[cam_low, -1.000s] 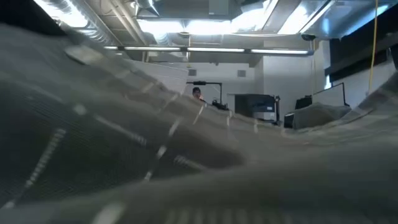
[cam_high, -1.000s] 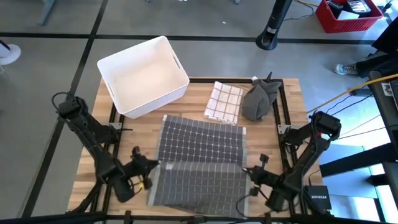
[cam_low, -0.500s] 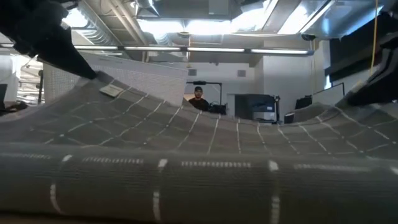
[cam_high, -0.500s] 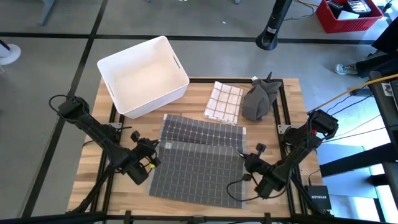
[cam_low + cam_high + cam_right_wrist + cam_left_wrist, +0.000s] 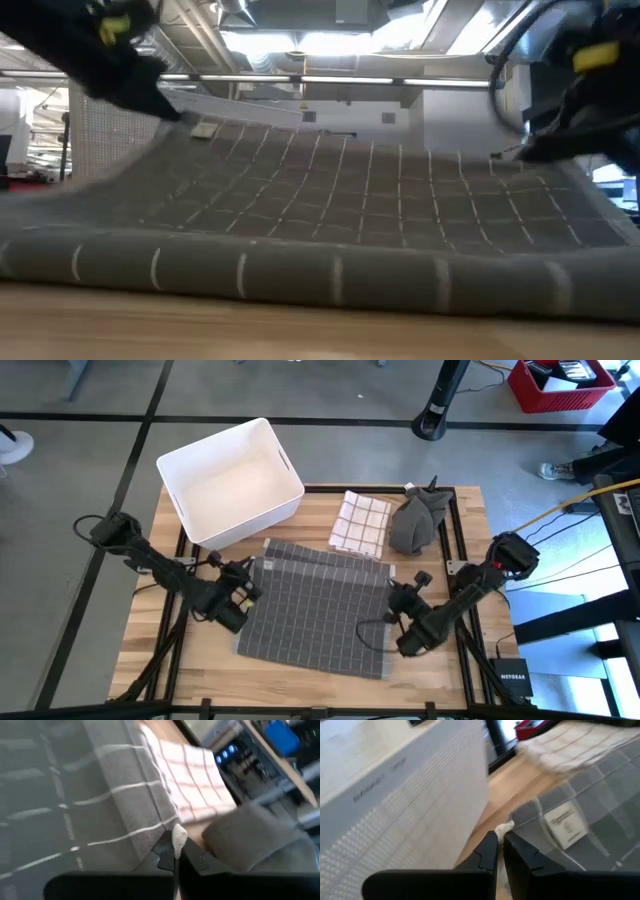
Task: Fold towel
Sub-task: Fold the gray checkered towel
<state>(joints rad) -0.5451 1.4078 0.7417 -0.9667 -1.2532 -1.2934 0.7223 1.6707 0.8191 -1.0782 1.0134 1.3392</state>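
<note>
The grey towel with white grid lines (image 5: 318,610) lies doubled on the wooden table. Its fold (image 5: 320,280) rests along the near side, and a strip of the lower layer (image 5: 325,556) shows at the far side. My left gripper (image 5: 243,573) is shut on the upper layer's left corner, beside a sewn label (image 5: 565,825). My right gripper (image 5: 393,597) is shut on the upper layer's right corner. In the low view the upper layer rises from the fold to both grippers. My left gripper pinches the towel's upper-layer corner (image 5: 506,826) between its two fingers, at its very tip. The corner is held above the table, and the layer slopes down to the fold. My right gripper pinches the opposite corner (image 5: 177,836) the same way. The edge between the two grippers (image 5: 350,135) is drawn fairly straight.
A white basket (image 5: 230,480) stands at the far left, close to my left gripper. A red-and-white checked cloth (image 5: 358,523) and a crumpled dark grey cloth (image 5: 418,518) lie along the far edge beyond the towel. Bare wood (image 5: 150,625) shows beside the towel.
Both grippers have moved from the near edge toward the far edge, carrying the towel's near edge up and over. The upper layer has folded over the lower one and now nearly covers it. The fold has stayed at the near side.
</note>
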